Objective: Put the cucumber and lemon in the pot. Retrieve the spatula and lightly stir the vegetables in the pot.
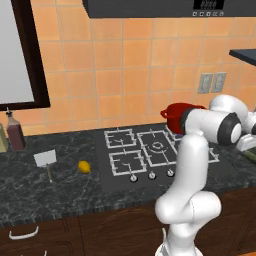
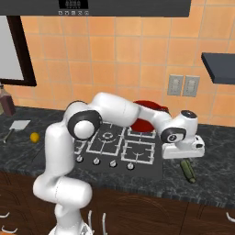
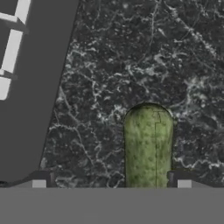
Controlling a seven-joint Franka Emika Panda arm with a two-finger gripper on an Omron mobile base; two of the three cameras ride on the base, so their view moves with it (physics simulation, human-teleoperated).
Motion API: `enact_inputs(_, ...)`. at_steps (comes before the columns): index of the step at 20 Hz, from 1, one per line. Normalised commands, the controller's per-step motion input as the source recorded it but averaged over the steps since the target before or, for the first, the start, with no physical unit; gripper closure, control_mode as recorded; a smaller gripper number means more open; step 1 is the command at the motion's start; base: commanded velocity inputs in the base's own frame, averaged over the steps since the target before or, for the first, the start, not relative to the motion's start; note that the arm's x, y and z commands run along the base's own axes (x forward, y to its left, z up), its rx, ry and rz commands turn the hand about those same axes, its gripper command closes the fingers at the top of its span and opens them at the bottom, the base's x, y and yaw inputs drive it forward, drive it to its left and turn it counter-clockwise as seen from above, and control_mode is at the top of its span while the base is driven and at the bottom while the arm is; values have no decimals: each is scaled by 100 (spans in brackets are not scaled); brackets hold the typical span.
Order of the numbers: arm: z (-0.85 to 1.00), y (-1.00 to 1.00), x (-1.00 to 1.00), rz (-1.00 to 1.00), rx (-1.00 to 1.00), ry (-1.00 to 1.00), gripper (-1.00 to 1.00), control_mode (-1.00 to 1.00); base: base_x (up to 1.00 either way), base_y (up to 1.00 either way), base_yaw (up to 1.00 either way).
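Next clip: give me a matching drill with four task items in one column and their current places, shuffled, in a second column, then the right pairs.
Things:
1. cucumber
2. lemon
3. pot
4. spatula

Places:
A. at the back of the stove, by the tiled wall
B. on the counter right of the stove, under the open gripper
C. on the counter left of the stove, beside the lemon, farther from the stove
D. on the counter just left of the stove

Pairs: 1-B, 2-D, 3-A, 4-C
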Motion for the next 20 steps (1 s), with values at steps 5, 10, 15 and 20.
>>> enact_inputs(5, -22, -6, 16, 3, -4, -4, -100, -100, 0, 0, 0)
enact_inputs(10, -48, 0, 14, 2, -3, 0, -100, -100, 0, 0, 0)
enact_inputs(15, -29, 0, 13, 0, -3, 0, -100, -100, 0, 0, 0)
enact_inputs(20, -14, 0, 21, 2, -2, -3, -100, -100, 0, 0, 0)
